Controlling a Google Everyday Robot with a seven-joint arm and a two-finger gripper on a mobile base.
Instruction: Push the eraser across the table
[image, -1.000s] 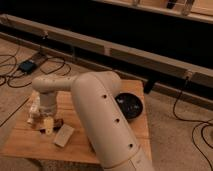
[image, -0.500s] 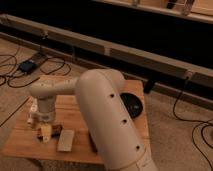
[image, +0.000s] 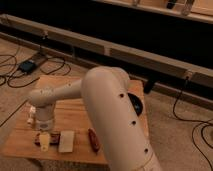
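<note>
Arm shell: smooth matte off-white plastic, built of fat rounded tube sections with bulbous joints (image: 107, 95). Nearest link broad and cylindrical, a few small dark round screw holes spaced along its side. Far link slimmer, same pale casing, ending in a short ribbed cylindrical wrist. Below the wrist, the pale cream two-finger gripper (image: 44, 141), stubby, yellowish at the tip, low over the near-left part of the table. No cables or markings visible on the body

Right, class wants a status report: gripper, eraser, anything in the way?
Gripper low at table's near left edge, on the eraser. Beige block right beside eraser, in the path. Dark red oval object just beyond.
</note>
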